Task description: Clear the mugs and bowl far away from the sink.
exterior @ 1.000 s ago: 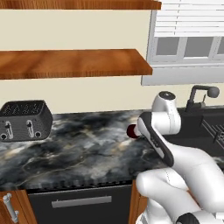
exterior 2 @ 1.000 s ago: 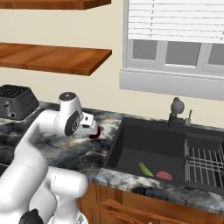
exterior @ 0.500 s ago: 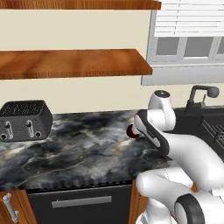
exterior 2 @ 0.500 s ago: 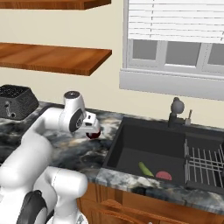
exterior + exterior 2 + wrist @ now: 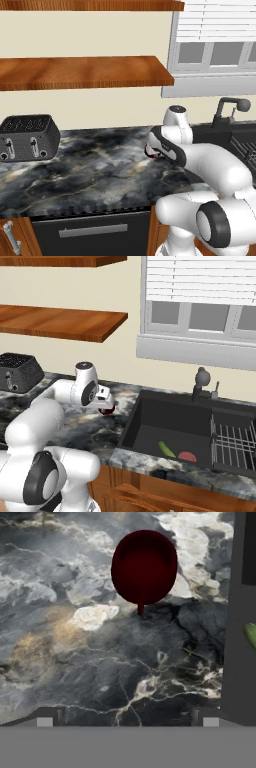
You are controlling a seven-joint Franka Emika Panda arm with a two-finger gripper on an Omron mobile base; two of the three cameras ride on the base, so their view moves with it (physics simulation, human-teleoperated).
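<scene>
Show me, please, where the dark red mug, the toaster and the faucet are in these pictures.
dark red mug (image 5: 144, 566): hand view, inside of the cup.
toaster (image 5: 29, 136): left base view, front face.
faucet (image 5: 201, 382): right base view, upright body.

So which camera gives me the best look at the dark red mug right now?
The hand view: the dark red mug is seen from above, whole, its handle pointing toward the camera, standing on the counter. In the left base view only a sliver peeks past the arm; the right base view shows a small part below the hand.
</scene>
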